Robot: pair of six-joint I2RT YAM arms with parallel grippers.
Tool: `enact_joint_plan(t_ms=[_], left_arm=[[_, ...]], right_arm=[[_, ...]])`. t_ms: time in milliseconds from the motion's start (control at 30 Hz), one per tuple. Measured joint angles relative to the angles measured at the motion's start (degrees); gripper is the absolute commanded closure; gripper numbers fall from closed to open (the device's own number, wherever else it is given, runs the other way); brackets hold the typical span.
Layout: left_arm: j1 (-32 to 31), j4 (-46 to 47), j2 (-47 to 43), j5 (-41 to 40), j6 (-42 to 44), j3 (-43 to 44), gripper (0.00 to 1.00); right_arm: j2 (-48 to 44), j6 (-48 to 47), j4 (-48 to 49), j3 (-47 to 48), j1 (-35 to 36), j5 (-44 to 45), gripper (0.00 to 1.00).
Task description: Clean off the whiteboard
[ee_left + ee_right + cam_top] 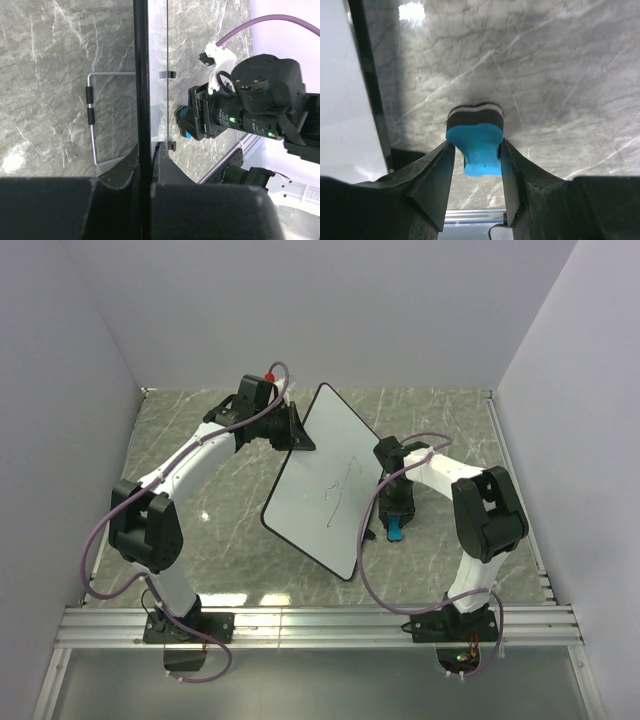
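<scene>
A grey-green marbled table (215,530) fills the floor of a white-walled cell. Over its middle stands the large flat white rectangular whiteboard (320,455), with rounded corners and a thin black rim. It is tilted, its upper edge toward the far left and its lower corner toward the near edge. The pictures do not show whether that lower edge rests on the table.

The left arm reaches in from the left. Its black end effector (297,435) is clamped on the board's upper left edge. In the left wrist view the two fingers (165,162) close tightly on either side of the black rim (142,75), which runs edge-on up the frame. A thin grey wire loop with black sleeves (92,120) juts from the board on one side.

The right arm bends in from the right. Its end effector (396,523) is near the board's right edge and apart from it, pointing down toward the table. It is closing on a small bright blue eraser block (479,147) with a dark felt layer on its far side. The fingers (432,175) are still closing on the block's two sides.

Thin black scribbled lines (338,485) mark the middle of the white face.
</scene>
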Motion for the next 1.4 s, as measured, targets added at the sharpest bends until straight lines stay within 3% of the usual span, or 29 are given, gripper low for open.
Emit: enact_joint_plan(t_ms=[200, 233, 333, 733, 1067, 1400], left_arm=[[-0.1, 0.6, -1.2, -0.3, -0.1, -1.5, 1.00], [-0.1, 0.6, -1.4, -0.3, -0.1, -1.8, 1.00], [-0.2, 0.6, -2.2, -0.3, -0.1, -2.5, 1.00], [-0.5, 0.7, -3.1, -0.6, -0.1, -3.3, 1.00], [-0.6, 0.9, -3.3, -0.6, -0.1, -3.7, 1.00], [-0.9, 0.4, -3.7, -1.4, 0.0, -3.6, 1.00]], right_arm=[[0.5, 0.2, 0.9, -0.6, 0.0, 0.5, 0.71], [0.5, 0.2, 1.0, -0.7, 0.0, 0.6, 0.83], [0.5, 0.3, 1.2, -0.8, 0.0, 0.6, 1.00], [-3.2, 1.3, 0.7, 0.1, 0.0, 0.2, 1.00], [-10.0, 4.9, 3.0, 16.4, 0.0, -8.9, 1.00], [1.0, 12.6, 12.5, 20.6, -0.3, -24.0, 1.00]])
